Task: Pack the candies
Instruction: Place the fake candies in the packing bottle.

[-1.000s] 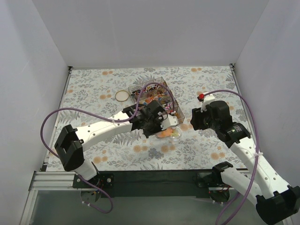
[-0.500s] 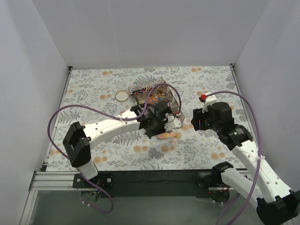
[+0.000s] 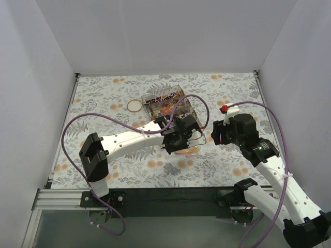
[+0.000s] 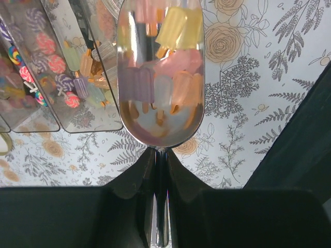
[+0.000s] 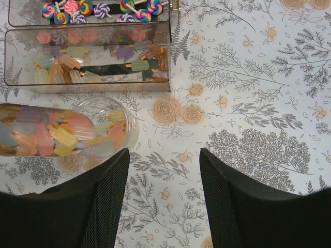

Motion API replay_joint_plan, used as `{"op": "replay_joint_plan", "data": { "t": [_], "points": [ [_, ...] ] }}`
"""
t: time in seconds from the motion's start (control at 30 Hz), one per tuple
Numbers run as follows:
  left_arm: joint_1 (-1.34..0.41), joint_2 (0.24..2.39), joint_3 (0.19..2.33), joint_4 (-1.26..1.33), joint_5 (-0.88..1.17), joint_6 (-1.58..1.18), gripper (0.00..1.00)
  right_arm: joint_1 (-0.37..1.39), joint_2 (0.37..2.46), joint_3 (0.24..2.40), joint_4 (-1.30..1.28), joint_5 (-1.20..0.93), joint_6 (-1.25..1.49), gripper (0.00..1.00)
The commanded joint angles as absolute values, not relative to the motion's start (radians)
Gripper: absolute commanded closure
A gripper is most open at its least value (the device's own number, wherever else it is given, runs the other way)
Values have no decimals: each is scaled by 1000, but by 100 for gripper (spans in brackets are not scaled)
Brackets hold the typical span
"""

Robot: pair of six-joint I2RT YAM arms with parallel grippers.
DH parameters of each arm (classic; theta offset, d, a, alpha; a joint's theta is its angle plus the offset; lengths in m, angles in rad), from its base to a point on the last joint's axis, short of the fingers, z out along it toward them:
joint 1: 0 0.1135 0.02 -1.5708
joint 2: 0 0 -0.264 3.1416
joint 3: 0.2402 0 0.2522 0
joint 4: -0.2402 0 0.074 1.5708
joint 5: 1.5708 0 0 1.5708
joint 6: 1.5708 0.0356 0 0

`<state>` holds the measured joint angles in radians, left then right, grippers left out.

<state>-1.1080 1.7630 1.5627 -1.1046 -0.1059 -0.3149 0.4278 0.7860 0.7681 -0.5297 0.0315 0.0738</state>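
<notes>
Left gripper (image 4: 161, 178) is pinching scoop (image 4: 160, 132) handle, candies (image 4: 181, 85) lying in it beside box (image 4: 31, 113); right gripper (image 5: 164, 170) is hovering spread, empty, near jar (image 5: 111, 129).

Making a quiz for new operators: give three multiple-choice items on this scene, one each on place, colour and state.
1. The gold lid lies: A) on the table, left of the clear box; B) inside the box; C) at the table's right edge.
2. The cables are: A) green; B) purple; C) yellow.
3. The left gripper is: A) open, empty; B) shut on the lid; C) shut on a scoop of candies.
Key: 1A, seen from above; 2B, purple loops; 3C, it clamps the scoop's handle.
</notes>
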Motion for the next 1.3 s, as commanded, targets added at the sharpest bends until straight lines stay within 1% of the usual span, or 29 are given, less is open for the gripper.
{"op": "replay_joint_plan", "data": {
  "t": [0.0,0.17,0.57,0.8,1.0,1.27],
  "points": [
    [-1129,1763,1621,-1160,-176,-333,100,433,767,758,-511,48,61,36],
    [-1157,1793,1670,-1199,-224,-339,100,434,767,756,-506,48,63,36],
    [-1212,1815,1698,-1239,-341,-345,100,433,764,750,-502,40,64,36],
    [-1229,1819,1681,-1247,-399,-334,100,433,761,749,-500,41,64,36],
    [-1276,1839,1690,-1247,-471,-325,100,433,761,744,-497,38,66,36],
    [-1278,1845,1678,-1241,-523,-324,100,434,758,741,-494,37,66,35]
  ]
}}
